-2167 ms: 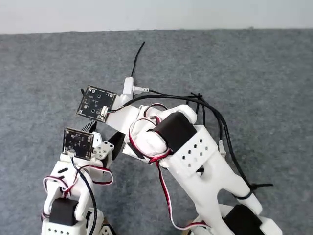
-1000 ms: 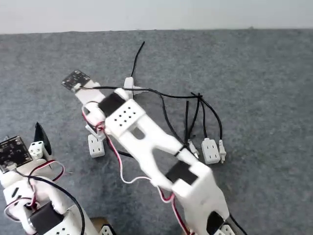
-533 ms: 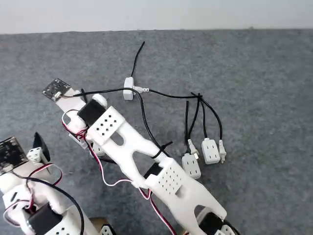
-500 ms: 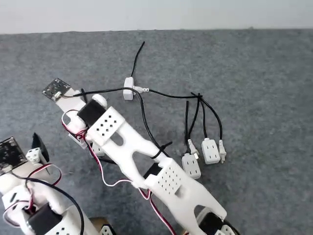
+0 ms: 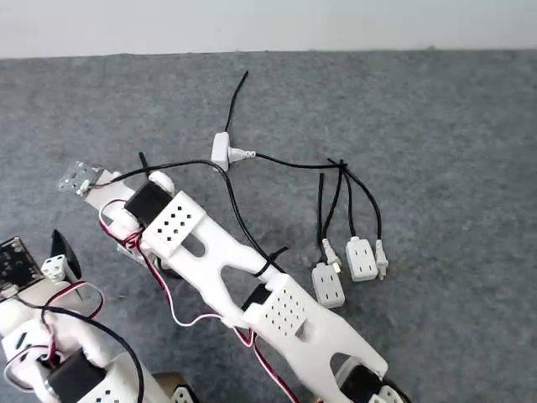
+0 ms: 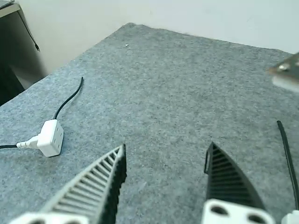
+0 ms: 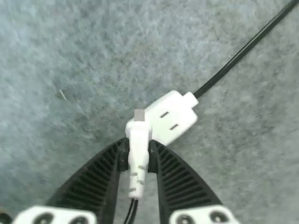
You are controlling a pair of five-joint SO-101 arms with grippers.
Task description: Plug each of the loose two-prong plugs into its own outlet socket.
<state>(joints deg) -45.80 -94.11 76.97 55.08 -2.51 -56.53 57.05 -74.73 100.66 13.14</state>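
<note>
Holding a white two-prong plug (image 7: 138,156) by its body, the right jaws were shut snugly on it. That grip probably kept the prongs free for seating. The prongs pointed ahead over the end of a white outlet socket (image 7: 169,116), which lay flat on the grey worktop (image 7: 70,56) with its black cord (image 7: 243,49) trailing away. Whether they touched it could not be told. The socket's two slots faced up, empty, and the prongs were not yet lined up with them.

The left jaws stood wide apart above the worktop with nothing between them, likely in reserve. Beyond them, a second socket (image 6: 50,138) already carried a seated plug (image 6: 28,143). In the high view, a third socket (image 5: 327,285) and a fourth socket (image 5: 362,259) lay near the right arm (image 5: 218,252). A loose plug (image 5: 331,253) lay just beside one, and another loose plug (image 5: 382,262) just beside the other.
</note>
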